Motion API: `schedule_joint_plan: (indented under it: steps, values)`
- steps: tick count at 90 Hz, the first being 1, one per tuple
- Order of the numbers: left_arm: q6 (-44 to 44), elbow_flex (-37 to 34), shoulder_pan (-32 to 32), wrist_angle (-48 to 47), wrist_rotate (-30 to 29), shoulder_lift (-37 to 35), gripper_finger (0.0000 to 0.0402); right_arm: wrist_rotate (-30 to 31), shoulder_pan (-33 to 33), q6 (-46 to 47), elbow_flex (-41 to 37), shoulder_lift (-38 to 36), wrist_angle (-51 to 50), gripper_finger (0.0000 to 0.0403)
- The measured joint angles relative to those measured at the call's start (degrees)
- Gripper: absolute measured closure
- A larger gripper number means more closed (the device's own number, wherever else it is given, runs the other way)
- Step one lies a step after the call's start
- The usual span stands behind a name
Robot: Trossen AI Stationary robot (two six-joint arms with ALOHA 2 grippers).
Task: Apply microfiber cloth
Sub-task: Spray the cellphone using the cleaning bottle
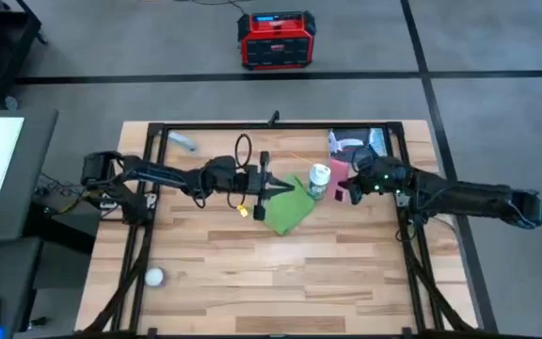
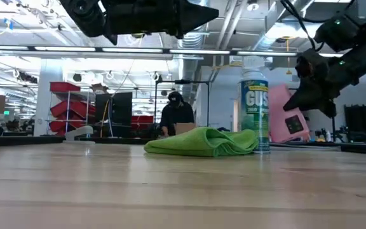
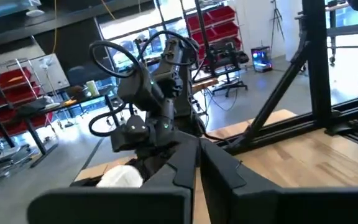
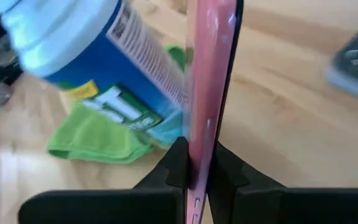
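Though near left pincer (image 1: pixel 285 185), microfiber cloth (image 1: pixel 288 214) ungripped.

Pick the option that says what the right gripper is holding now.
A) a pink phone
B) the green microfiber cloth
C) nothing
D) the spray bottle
A: in the right wrist view the right gripper is shut on the edge of the pink phone, while the microfiber cloth lies on the table beside the spray bottle, both untouched.
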Motion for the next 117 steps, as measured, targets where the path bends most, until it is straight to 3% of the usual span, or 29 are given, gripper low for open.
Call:
schedule_joint_plan:
  steps: [20, 40, 55, 76, 87, 99, 117]
  values:
    - [0.09, 0.02, -1.16, 0.81, -0.11, 0.00, 0.0402, -0.07, 5.82, 2.21, 0.00, 10.62, 12.22, 0.0389]
    - [1.31, 0.04, -3.60, 5.83, 0.82, -1.51, 0.0402, -0.08, 6.37, 1.54, 1.15, 25.01, 25.82, 0.0389]
    - [2.29, 0.04, -6.10, 4.53, 1.20, -3.98, 0.0402, -0.36, 5.42, -3.45, 6.96, 35.85, 32.00, 0.0389]
    - [2.25, -1.84, -8.93, 5.62, 0.03, -4.29, 0.0402, -8.36, 5.41, -9.26, 19.04, 48.95, 32.84, 0.0389]
    - [2.56, -5.62, -10.03, 7.97, -4.75, -7.23, 0.0402, -11.56, 6.25, -10.81, 24.09, 54.60, 33.35, 0.0389]
    - [3.99, -11.34, -12.48, 9.17, -12.80, -13.64, 0.0402, -7.53, 6.23, -12.27, 25.37, 55.35, 32.98, 0.0389]
    - [6.33, -20.66, -16.30, 9.15, -35.99, -21.75, 0.0402, 0.16, 4.15, -16.15, 25.20, 47.30, 23.69, 0.0389]
